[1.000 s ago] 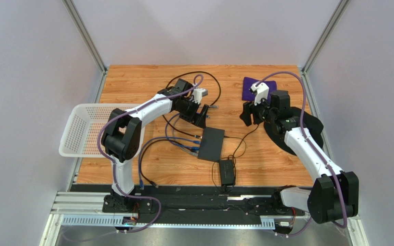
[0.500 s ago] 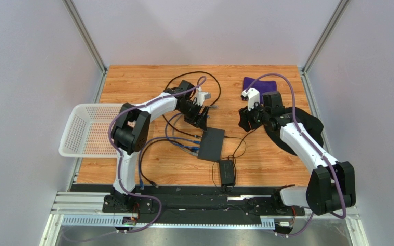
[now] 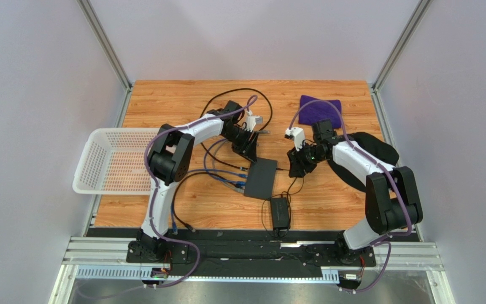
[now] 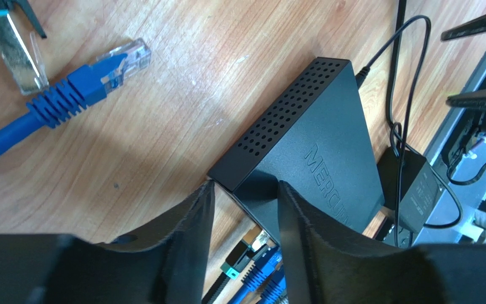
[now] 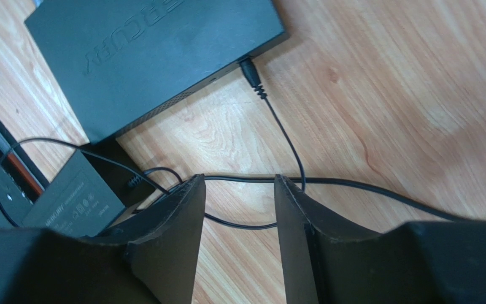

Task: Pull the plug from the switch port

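The switch is a flat black box lying mid-table. Blue cables and a black plug sit in the sockets along its left edge. A thin black power cord enters its opposite edge. My left gripper hovers just above the switch's far corner, and in the left wrist view the gripper is open with that corner between its tips. My right gripper stands right of the switch. In the right wrist view it is open over the black power cords, holding nothing.
A small black power brick lies in front of the switch. A loose blue plug rests on the wood. A white basket sits at the left edge, a purple cloth at the back right, and a black pad beside it.
Both grippers have moved in toward the switch, the right one travelling left and nearer. Both pairs of jaws have narrowed. The switch and the cables have not moved.
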Robot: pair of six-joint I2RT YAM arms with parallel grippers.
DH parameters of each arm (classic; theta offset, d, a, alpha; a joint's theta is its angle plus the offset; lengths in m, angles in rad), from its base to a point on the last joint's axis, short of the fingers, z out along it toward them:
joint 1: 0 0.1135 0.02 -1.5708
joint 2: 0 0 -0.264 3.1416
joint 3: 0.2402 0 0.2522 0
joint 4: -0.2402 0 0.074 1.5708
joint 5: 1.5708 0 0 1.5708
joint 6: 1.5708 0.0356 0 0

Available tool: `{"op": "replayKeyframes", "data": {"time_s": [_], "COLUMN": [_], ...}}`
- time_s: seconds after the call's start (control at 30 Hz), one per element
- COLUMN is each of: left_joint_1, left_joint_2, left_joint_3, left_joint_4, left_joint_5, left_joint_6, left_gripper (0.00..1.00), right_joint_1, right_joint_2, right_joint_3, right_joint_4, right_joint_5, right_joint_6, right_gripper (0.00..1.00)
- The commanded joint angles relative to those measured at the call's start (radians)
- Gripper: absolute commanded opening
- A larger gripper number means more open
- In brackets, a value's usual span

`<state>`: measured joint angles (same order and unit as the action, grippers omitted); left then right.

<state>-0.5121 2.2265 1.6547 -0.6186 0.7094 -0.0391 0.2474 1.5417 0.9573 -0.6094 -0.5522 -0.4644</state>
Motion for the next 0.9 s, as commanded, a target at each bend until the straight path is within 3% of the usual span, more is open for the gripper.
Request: {"op": "replayKeyframes", "data": {"time_s": [0.0,0.13,0.23,0.27,0.37,0.7,0.87], "left_joint_1": [0.000,0.000,-0.002,-0.002,-0.002,-0.003,-0.003], "left_joint_2": [0.044,0.051,0.058,0.058,0.048,0.062,0.065], "left_joint_3": [0.036,0.040,0.054,0.054,0.047,0.066,0.070], "left_joint_4": [-0.013,-0.012,-0.015,-0.015,-0.021,-0.029,-0.036], "left_joint_5": [0.025,0.038,0.032,0.030,0.010,0.010,0.010], "left_joint_6": [0.022,0.030,0.024,0.024,0.025,0.001,0.005], "left_gripper": [0.47,0.40,0.24,0.14,0.00,0.00,0.00], "right_joint_1": [0.016,0.071,0.124,0.133,0.151,0.165,0.171], "right_joint_2": [0.001,-0.002,-0.034,-0.046,-0.048,0.053,0.115], "right_joint_3": [0.054,0.020,-0.041,-0.057,-0.095,-0.052,0.018], "right_joint_4": [-0.016,0.029,0.135,0.172,0.275,0.316,0.237], "right_joint_5": [-0.083,-0.091,-0.023,-0.003,0.050,0.110,0.103], "right_joint_6": [-0.183,-0.272,-0.328,-0.335,-0.361,-0.381,-0.425], "right_gripper": [0.52,0.56,0.56,0.56,0.52,0.40,0.35]}}
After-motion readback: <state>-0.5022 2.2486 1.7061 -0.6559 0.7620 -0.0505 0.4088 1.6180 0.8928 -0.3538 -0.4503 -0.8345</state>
